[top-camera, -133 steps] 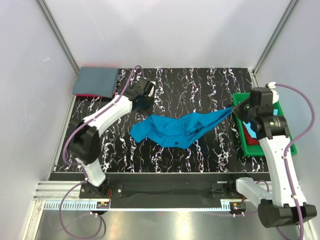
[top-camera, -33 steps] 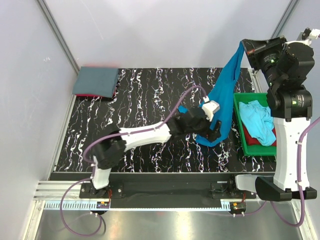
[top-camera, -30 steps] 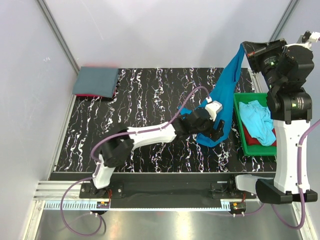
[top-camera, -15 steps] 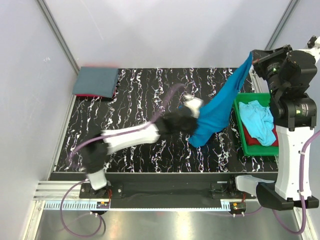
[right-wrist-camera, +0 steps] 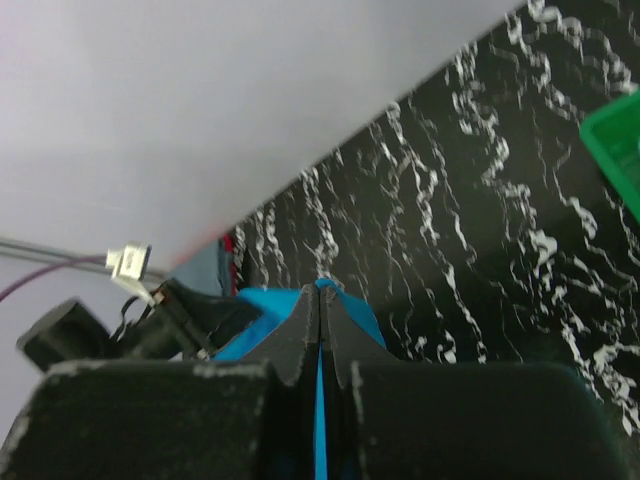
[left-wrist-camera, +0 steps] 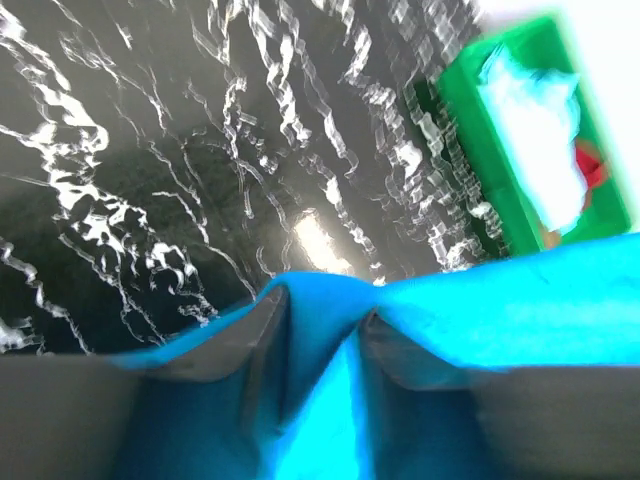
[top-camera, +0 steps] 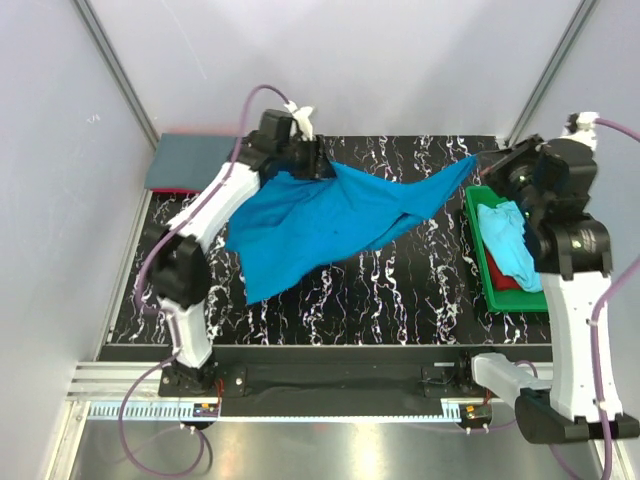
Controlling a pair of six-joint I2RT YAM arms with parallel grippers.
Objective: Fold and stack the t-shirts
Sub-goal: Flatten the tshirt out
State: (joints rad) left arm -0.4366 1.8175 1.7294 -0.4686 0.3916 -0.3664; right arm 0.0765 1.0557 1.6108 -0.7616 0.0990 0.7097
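Turquoise t-shirt [top-camera: 320, 215] between both end effectors [top-camera: 318, 160] [top-camera: 478, 160]

readable text: none | labels, brands: none | numbers, signs: none

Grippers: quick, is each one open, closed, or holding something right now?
Left gripper: partly open around the bright turquoise-blue cloth t-shirt.
Right gripper: closed on the same t-shirt's other end.
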